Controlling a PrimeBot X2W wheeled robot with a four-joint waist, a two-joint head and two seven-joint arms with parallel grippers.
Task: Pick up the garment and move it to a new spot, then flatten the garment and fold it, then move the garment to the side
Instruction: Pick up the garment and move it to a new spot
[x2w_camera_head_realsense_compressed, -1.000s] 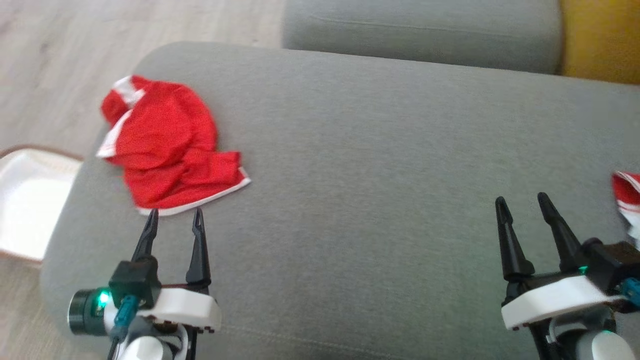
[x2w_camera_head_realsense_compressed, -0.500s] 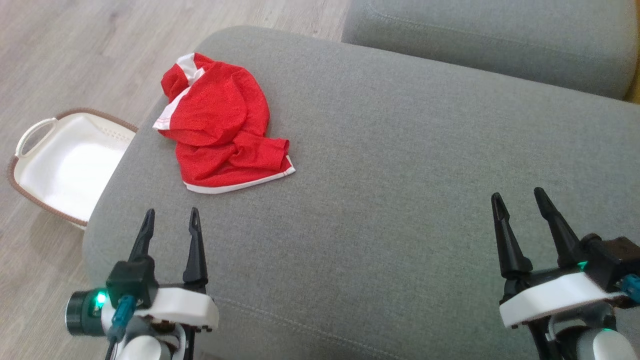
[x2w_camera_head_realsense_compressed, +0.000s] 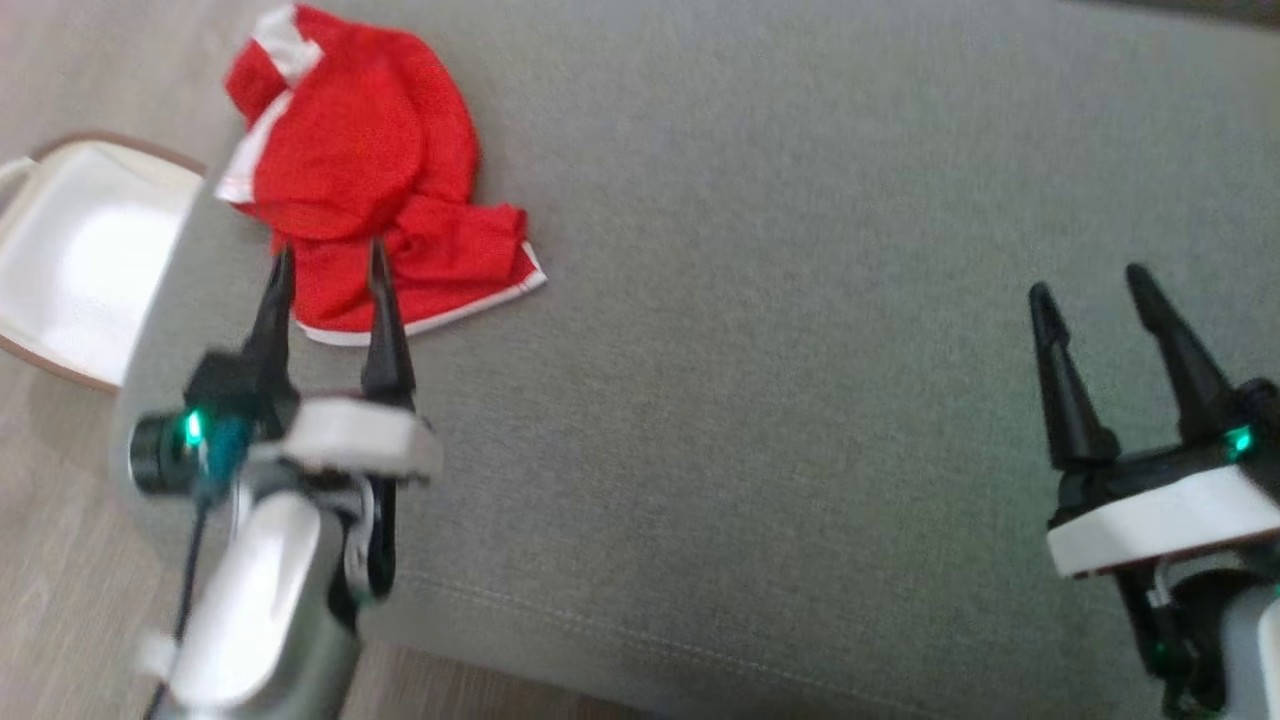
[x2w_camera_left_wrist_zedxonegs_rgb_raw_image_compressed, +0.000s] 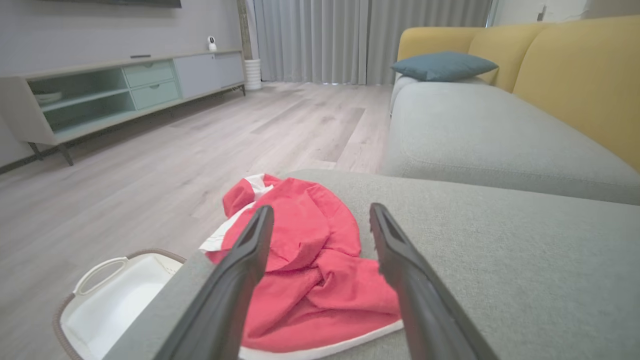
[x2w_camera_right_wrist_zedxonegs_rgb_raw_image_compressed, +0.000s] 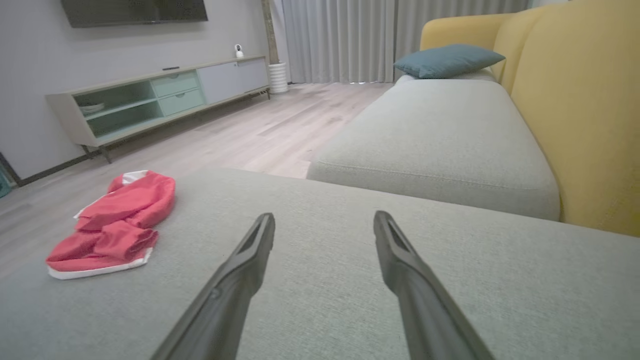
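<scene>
A crumpled red garment (x2w_camera_head_realsense_compressed: 370, 170) with white trim lies at the far left end of the grey sofa cushion (x2w_camera_head_realsense_compressed: 800, 350). My left gripper (x2w_camera_head_realsense_compressed: 328, 262) hangs open above the garment's near edge, fingertips over the red cloth, holding nothing. In the left wrist view the garment (x2w_camera_left_wrist_zedxonegs_rgb_raw_image_compressed: 310, 265) shows between and beyond the open fingers (x2w_camera_left_wrist_zedxonegs_rgb_raw_image_compressed: 240, 280). My right gripper (x2w_camera_head_realsense_compressed: 1090, 280) stands open over bare cushion at the right, far from the garment. From the right wrist the garment (x2w_camera_right_wrist_zedxonegs_rgb_raw_image_compressed: 112, 225) lies off to the left.
A white basket (x2w_camera_head_realsense_compressed: 70, 260) with a brown rim sits on the wooden floor just left of the cushion's end. A second grey seat (x2w_camera_right_wrist_zedxonegs_rgb_raw_image_compressed: 430, 135), a yellow backrest (x2w_camera_right_wrist_zedxonegs_rgb_raw_image_compressed: 580, 110) and a blue pillow (x2w_camera_right_wrist_zedxonegs_rgb_raw_image_compressed: 445, 60) lie beyond. A low TV cabinet (x2w_camera_left_wrist_zedxonegs_rgb_raw_image_compressed: 115, 90) stands across the floor.
The head camera has shifted, so the whole picture has slid. Relative to the garment, my left gripper has advanced from short of its near edge to over the cloth. Both grippers stay open.
</scene>
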